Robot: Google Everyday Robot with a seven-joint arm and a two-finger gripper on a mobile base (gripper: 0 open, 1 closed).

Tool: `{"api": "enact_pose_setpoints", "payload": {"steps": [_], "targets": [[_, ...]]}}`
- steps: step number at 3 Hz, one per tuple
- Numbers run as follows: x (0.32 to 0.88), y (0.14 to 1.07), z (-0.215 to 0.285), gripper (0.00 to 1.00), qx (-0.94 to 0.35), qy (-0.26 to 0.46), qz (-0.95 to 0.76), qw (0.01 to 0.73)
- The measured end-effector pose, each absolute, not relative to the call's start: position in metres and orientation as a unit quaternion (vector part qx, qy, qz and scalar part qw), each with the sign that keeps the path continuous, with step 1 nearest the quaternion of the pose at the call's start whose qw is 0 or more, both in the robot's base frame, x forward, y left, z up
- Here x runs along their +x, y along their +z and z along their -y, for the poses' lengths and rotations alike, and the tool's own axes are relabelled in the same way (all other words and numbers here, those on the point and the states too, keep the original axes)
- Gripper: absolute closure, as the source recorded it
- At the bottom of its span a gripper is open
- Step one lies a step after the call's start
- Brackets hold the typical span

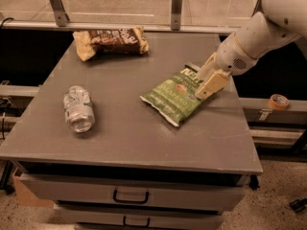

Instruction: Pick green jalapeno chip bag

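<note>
The green jalapeno chip bag (173,97) lies flat on the grey table (124,128), right of centre, its white lettering toward the far right end. My gripper (207,76) comes in from the upper right on a white arm (259,32) and sits at the bag's far right end, touching or just over its top edge. The gripper covers that corner of the bag.
A brown-and-tan snack bag (110,41) lies at the table's far left. A crushed silver metal can (78,108) lies at the left. A metal rail (120,27) runs behind the table. Drawers (129,195) sit below the front edge. A tape roll (278,101) rests on a ledge at the right.
</note>
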State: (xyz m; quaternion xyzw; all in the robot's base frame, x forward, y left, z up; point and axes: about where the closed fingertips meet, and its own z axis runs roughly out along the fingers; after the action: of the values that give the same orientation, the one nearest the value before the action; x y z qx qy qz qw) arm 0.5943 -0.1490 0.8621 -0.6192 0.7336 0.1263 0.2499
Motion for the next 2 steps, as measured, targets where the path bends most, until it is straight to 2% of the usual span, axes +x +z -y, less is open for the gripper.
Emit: {"api": "enact_pose_setpoints", "payload": {"steps": [1,2], "targets": [[0.5976,0.8634,0.1441,0.00,-0.622,0.128,-0.730,0.254],[0.5977,0.8634,0.1440,0.00,-0.622,0.128,-0.730,0.254]]}}
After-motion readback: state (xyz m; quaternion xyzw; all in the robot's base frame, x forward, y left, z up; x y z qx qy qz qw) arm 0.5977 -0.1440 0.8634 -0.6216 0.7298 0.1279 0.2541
